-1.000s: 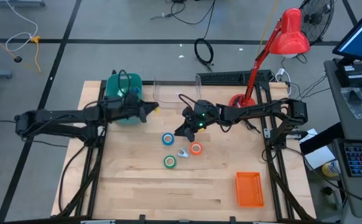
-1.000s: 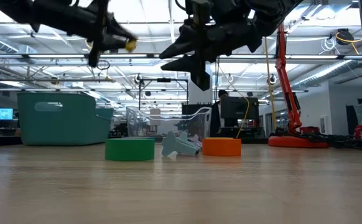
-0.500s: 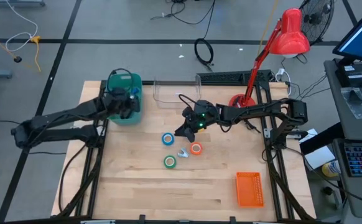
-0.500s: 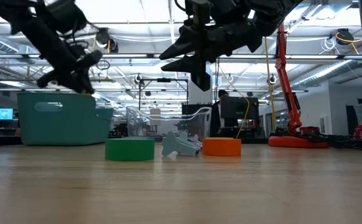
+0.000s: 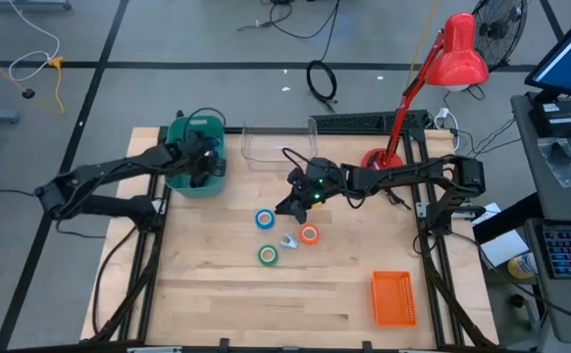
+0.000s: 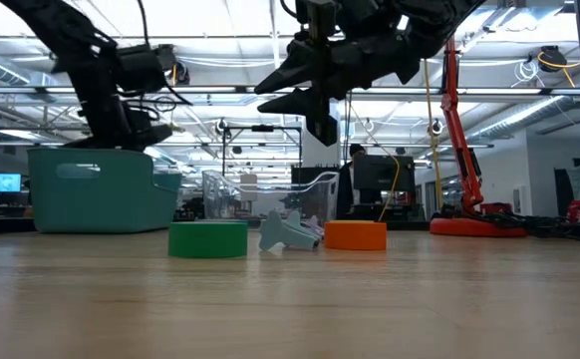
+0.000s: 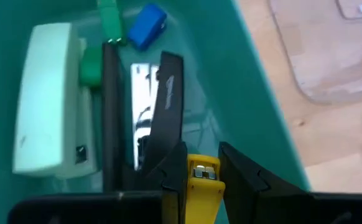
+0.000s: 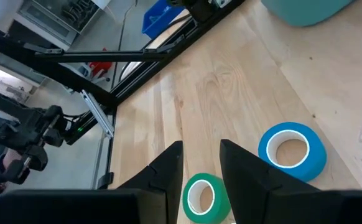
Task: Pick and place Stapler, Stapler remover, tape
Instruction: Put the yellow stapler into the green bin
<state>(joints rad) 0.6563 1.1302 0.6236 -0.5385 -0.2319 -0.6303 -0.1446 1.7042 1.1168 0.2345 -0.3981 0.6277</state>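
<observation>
Left wrist view — yellow mini stapler (image 7: 201,180) pinched between left claw (image 7: 201,177) fingers, over teal bin (image 7: 255,93) — stapler (image 7: 150,106) below.

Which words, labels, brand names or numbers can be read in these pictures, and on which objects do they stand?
None can be read.
Yellow mini stapler, held over the teal bin: small mark, too blurred to read.
White stapler: small dark mark, too blurred to read.
Monitor in the room: too small to read.

Grey floor, red lamp (image 5: 459,51) (cables strewn).
</observation>
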